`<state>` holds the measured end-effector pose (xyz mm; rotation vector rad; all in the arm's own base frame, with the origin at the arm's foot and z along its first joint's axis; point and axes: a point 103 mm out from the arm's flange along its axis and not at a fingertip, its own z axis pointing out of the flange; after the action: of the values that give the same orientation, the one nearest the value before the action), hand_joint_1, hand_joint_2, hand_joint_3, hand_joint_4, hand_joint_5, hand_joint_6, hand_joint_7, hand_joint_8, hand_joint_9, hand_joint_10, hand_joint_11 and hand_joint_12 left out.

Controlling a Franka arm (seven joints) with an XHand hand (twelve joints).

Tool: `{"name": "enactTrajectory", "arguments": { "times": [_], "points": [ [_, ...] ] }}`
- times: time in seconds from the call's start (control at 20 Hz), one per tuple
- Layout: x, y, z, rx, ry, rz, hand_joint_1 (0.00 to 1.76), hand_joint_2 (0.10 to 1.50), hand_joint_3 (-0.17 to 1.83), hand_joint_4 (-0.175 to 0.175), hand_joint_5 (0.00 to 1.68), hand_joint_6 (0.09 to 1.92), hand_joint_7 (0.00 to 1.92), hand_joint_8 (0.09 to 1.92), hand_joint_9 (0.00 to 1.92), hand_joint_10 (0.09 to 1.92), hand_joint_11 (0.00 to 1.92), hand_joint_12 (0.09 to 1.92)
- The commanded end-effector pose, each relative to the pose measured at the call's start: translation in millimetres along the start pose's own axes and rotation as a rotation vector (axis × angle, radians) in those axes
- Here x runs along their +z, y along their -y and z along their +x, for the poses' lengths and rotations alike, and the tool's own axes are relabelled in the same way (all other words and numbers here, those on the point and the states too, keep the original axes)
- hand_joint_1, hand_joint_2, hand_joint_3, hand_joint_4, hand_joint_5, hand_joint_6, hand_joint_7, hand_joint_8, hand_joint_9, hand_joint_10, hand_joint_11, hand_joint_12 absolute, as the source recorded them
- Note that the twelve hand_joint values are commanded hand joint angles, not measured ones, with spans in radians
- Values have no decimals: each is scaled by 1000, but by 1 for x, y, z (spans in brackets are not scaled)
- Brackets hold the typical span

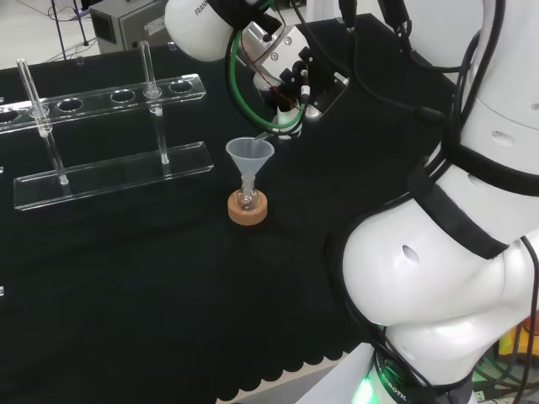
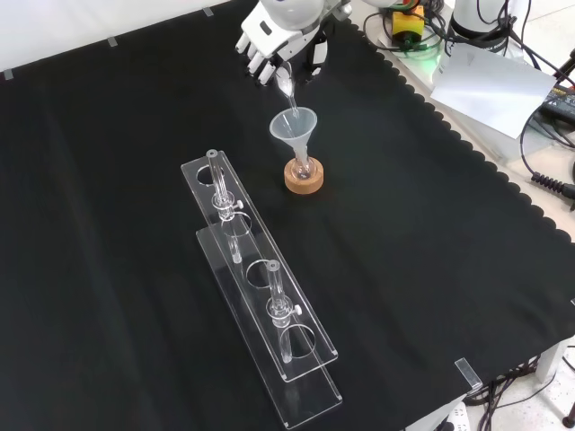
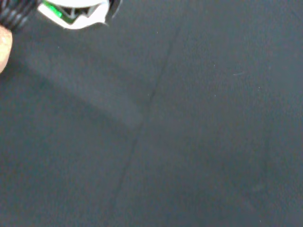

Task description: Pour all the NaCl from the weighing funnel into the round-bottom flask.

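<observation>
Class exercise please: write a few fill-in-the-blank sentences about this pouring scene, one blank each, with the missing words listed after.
1. The flask stands on a ring made of ____.
2. A plastic ____ sits in the flask's neck.
3. The hand tilts the weighing funnel ____ the flask.
4. The clear rack holds ____ upright tubes.

Missing words: cork; funnel; above; two
</observation>
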<state>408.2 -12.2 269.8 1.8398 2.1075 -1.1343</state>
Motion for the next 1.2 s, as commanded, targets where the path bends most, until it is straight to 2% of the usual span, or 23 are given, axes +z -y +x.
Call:
{"name": "enactTrajectory", "arguments": {
  "times": [0.05,0.4,1.2],
  "points": [
    [6,0,-3,0,22,23,1097,643,789,175,1148,953,760,672,1037,421,775,1102],
    [3,0,-4,0,64,22,1097,644,787,175,1148,953,758,671,1037,417,776,1099],
    [8,-2,-3,-5,42,34,1096,647,784,175,1147,952,755,670,1039,410,778,1094]
  ]
}}
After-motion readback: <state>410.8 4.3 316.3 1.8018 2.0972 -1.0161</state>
